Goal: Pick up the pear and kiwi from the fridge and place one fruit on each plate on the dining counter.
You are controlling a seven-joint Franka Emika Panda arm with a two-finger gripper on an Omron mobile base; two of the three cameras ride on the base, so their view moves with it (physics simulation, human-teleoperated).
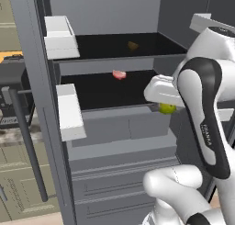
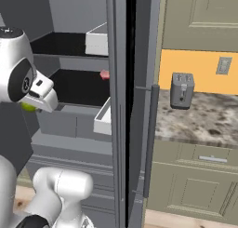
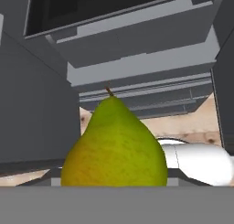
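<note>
A glossy white arm (image 1: 202,127) of rounded links — dark joint bands, small lettering on one.

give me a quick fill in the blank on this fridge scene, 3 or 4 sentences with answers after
1. The fruit held at the gripper is the ____.
2. The fridge door stands ____.
3. The pink lump lies on a shelf ____ the one with the brown item.
4. On the counter beside the fridge stands a grey ____.

Missing words: pear; open; below; toaster
</note>
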